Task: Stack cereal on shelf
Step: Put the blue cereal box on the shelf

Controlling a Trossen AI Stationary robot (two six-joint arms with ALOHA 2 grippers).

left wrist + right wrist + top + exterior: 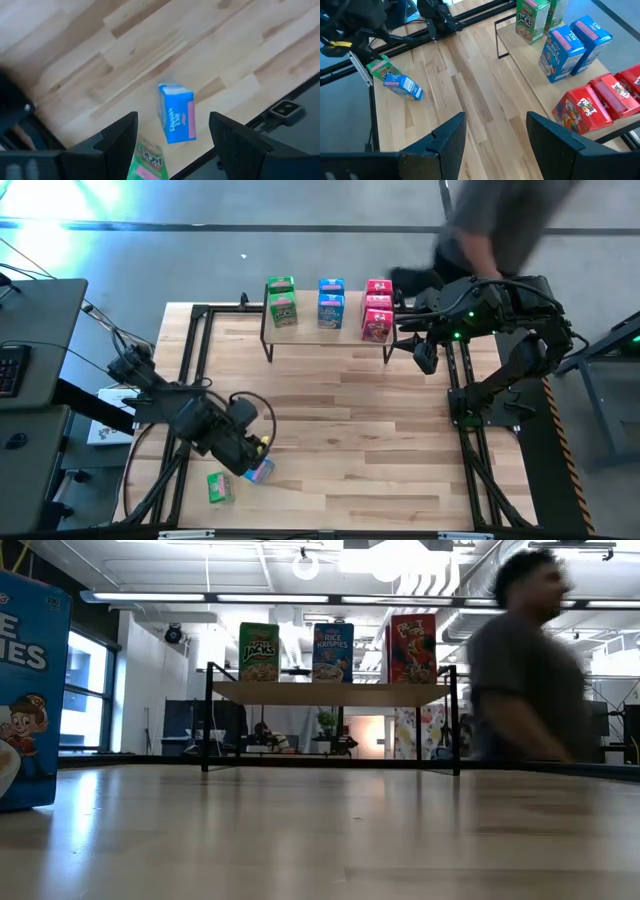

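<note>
Blue cereal box [30, 690], cut off, looms before the blurred person [525, 665].

We note a light wood worktop [350, 430] of joined planks, with black frame rails along its left and right edges. At its far edge stands the shelf [320, 336], a pale plank on thin black legs. On the shelf we count three groups of boxes: green boxes [282, 302] at the left, blue boxes [331, 302] in the middle, red boxes [377, 310] at the right, each group lined up front to back. On the worktop itself, near the front left corner, we see a blue box [259, 471] standing upright and, just beside it, a green box [220, 487], also standing upright.
</note>
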